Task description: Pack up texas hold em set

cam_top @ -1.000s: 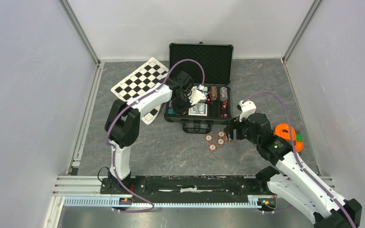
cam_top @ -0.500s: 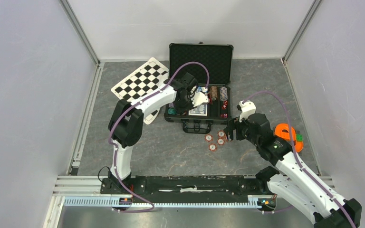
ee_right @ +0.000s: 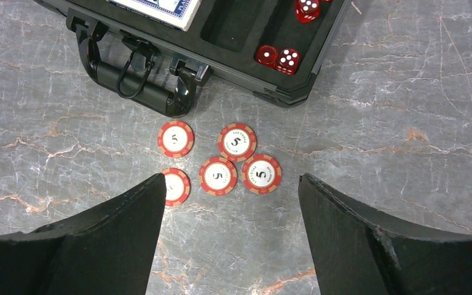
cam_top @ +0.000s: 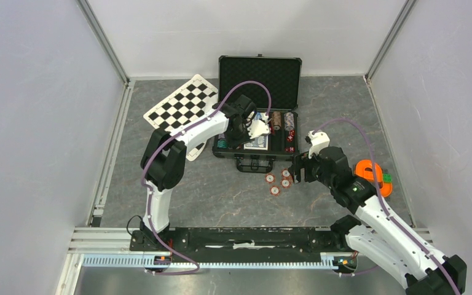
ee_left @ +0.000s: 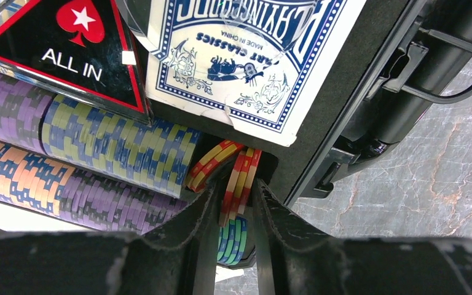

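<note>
Five loose chips lie flat on the table just in front of the open case. Our right gripper hovers over them with its fingers spread wide, the cluster strung across the gap between them, so we judge the right arm the nearer. One chip is half hidden behind a finger. Inside the case, our left gripper straddles three edge-on chips at the end of the chip row; we cannot tell whether it pinches them or stands just clear.
</note>
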You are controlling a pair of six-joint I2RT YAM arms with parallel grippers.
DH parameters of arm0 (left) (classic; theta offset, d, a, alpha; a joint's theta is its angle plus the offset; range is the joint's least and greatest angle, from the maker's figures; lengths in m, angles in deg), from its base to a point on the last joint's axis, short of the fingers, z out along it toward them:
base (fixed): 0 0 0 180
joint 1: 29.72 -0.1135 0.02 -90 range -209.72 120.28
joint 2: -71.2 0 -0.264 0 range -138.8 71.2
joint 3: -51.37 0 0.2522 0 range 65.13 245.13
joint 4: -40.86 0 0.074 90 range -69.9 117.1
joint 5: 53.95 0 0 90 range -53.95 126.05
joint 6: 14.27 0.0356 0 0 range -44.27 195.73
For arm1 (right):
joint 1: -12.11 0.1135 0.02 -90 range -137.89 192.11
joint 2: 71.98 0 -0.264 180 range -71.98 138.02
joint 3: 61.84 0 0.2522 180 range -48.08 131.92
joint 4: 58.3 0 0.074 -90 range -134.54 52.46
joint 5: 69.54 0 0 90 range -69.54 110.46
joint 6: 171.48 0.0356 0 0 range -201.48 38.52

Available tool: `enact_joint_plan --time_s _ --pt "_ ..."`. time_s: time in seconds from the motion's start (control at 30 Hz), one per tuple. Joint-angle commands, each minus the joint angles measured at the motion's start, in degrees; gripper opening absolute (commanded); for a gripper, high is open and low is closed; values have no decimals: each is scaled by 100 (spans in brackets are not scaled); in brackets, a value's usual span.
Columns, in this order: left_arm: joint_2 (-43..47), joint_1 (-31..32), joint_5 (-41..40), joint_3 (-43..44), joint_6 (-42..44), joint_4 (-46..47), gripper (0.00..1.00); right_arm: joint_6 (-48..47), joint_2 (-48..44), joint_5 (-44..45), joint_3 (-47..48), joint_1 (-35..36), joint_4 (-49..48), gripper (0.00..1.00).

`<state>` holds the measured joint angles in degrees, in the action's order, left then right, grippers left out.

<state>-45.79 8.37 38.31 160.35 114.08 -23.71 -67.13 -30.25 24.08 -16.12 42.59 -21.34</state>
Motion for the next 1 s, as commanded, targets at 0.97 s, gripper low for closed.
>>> enact_joint_plan --time_s 0.97 --pt "-269 -20 149 524 433 -840 40 167 -50 -214 -234 -16 -236 84"
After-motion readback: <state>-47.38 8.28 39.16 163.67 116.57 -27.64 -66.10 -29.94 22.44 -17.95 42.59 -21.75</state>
